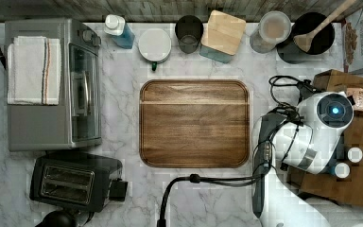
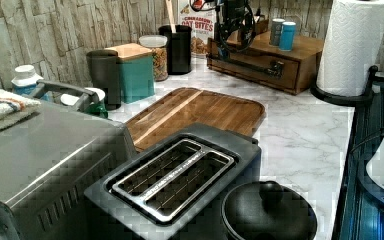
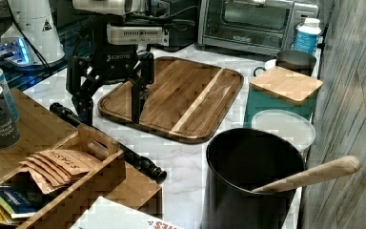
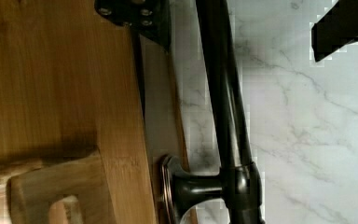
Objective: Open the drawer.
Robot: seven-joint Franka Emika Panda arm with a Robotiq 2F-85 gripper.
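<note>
drawer (image 2: 260, 65) handle (image 4: 226, 107) runs between the spread gripper (image 3: 110, 107) fingers, its ends cut off.

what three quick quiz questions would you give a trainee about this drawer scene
1. True or false: the gripper is shut on the handle of the drawer.
2. What stands in the black pot? A) wooden spoon B) whisk C) knife
3. What lies on top of the toaster oven?

Key:
1. False. The gripper is open, with the handle between its fingers in the wrist view.
2. A
3. A folded towel
</note>
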